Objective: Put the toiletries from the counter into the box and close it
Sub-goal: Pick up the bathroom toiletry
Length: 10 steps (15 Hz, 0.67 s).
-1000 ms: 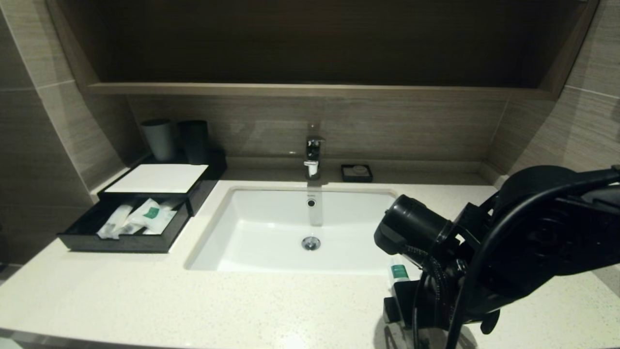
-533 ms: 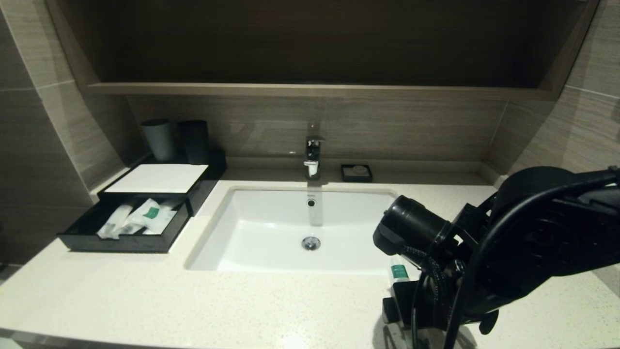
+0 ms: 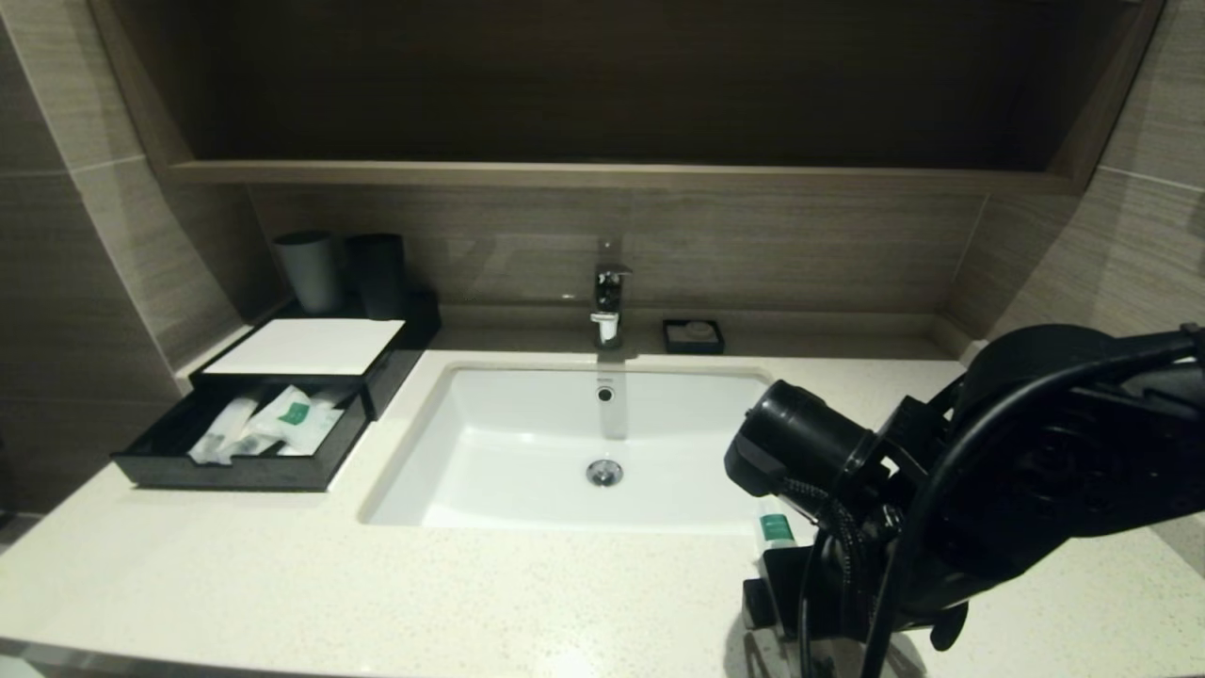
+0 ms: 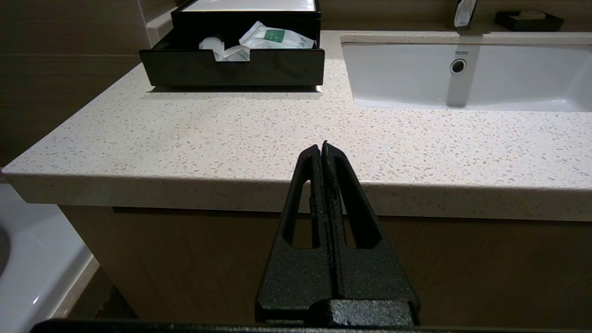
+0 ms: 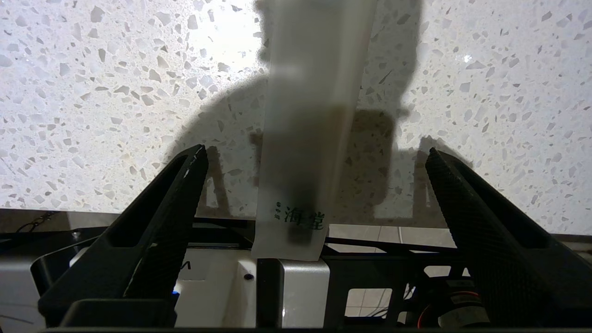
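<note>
While most of the toiletries already lie in the pulled-out drawer (image 3: 247, 428) of the box (image 3: 311, 347) at the far left of the bench (image 3: 377, 584), one long sachet (image 5: 314, 120) is left on the right side, near the front edge and just beside the sink basin (image 3: 584, 443). In the head view only its green-labelled end (image 3: 778, 528) peeps out from under the right arm.

The right claw (image 5: 314, 157) stands over that sachet with its jaws spread wide, one on each side, holding nothing. Seen from the wrist, the sachet runs lengthwise away from the claw, straight down the middle of the gap, so its long axis lies across the line on which the jaws would close. That is the relation the pick seems to turn on: closing as they stand, the jaws would meet the sachet's two long edges across its narrow width. Whether the tips are already down at the stone I cannot tell.

The left claw (image 4: 324, 152) is pressed fully shut and empty, parked low in front of the bench edge, on the box's side and well apart from the sachet. So the right arm is plainly the nearer one for the pick, though the box lies across the basin from it. The drawer is not yet pushed in.
</note>
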Available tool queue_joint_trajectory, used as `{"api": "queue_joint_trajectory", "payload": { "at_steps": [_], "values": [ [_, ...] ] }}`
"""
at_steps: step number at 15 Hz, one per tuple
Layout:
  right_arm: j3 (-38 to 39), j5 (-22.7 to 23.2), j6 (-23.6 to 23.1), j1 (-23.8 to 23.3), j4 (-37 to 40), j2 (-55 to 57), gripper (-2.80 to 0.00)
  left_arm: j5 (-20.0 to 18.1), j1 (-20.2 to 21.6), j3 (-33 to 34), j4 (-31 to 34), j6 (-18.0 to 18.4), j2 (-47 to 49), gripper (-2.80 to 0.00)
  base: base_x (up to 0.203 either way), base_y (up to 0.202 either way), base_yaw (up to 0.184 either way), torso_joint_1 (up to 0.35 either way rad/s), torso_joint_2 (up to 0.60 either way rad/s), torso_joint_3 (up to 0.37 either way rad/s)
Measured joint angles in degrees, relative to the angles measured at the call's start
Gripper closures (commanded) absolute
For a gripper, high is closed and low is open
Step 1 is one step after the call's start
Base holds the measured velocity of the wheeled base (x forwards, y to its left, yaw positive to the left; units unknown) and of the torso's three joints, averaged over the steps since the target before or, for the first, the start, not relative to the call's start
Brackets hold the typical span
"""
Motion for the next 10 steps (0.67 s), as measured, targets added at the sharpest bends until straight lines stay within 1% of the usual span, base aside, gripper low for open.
{"api": "queue_joint_trajectory", "payload": {
  "at_steps": [10],
  "values": [
    [0.0,0.1,0.0,0.0,-0.2,0.7,-2.8,0.0,0.0,0.0,0.0,0.0,0.0,0.0,0.0,0.0,0.0,0.0,0.0,0.0]
  ]
}}
